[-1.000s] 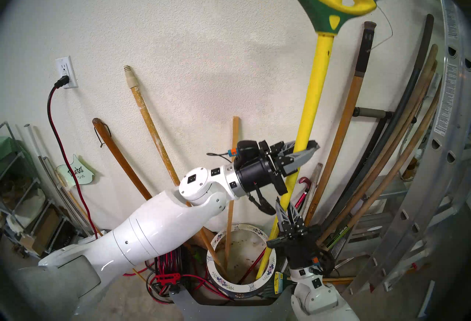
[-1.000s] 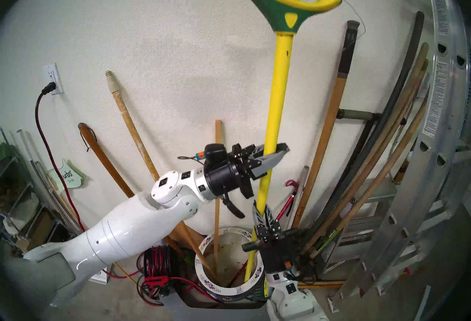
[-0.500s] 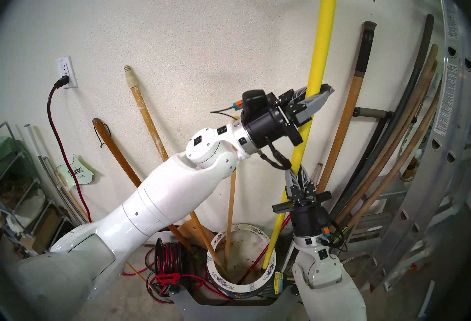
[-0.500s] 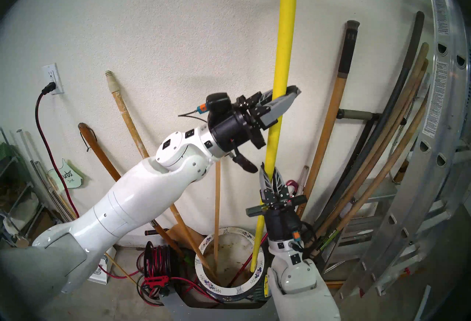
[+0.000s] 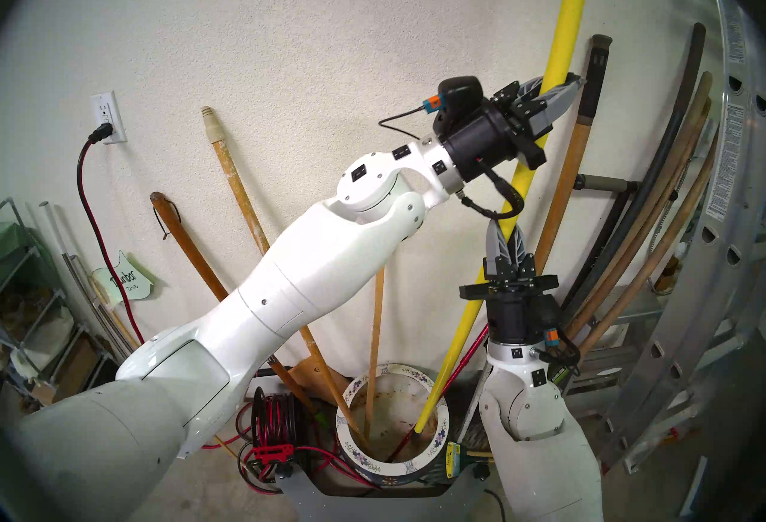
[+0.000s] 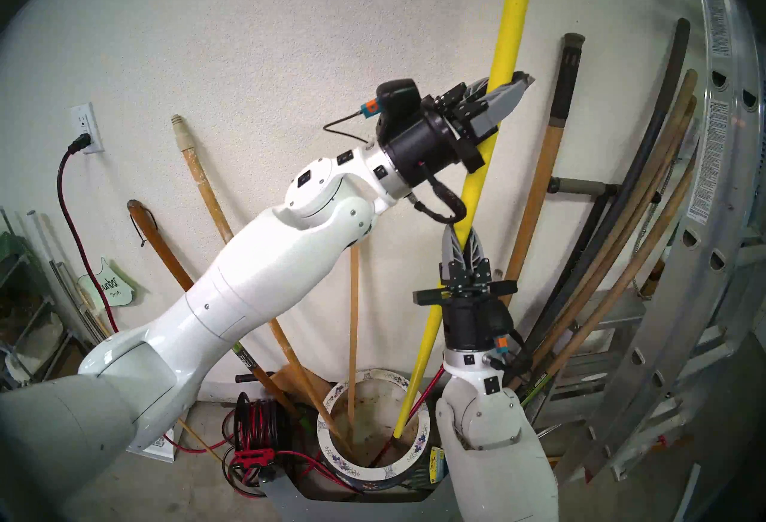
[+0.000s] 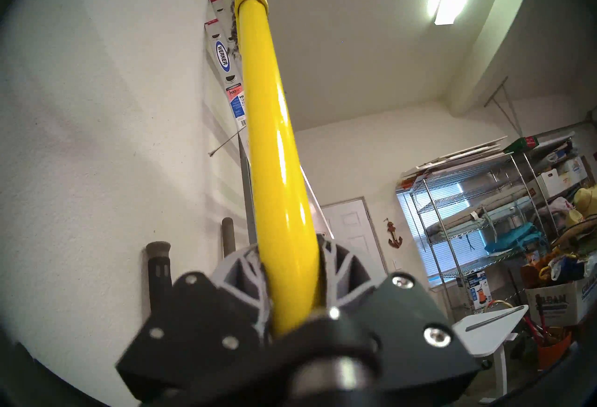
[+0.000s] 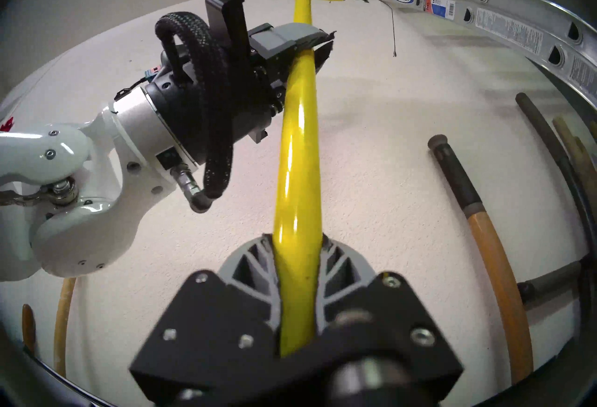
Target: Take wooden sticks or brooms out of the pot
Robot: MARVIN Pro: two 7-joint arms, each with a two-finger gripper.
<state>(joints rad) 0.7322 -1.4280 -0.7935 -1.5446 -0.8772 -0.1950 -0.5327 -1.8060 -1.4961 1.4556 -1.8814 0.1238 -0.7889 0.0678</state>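
We have the broom (image 5: 534,144) clamped on its yellow pole by both grippers, left gripper (image 5: 553,88) high, right gripper (image 5: 505,235) lower; its tip hangs inside the pot (image 5: 439,428) at the rim's 3 o'clock, not yet clear, while 2 wooden sticks (image 5: 375,330) remain at 9 o'clock

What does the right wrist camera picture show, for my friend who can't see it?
A yellow broom with its pole clamped in the right gripper at the bottom, and clamped again higher up by the left gripper. Its black bristles fan out at the top, near a silver ladder against the white wall.
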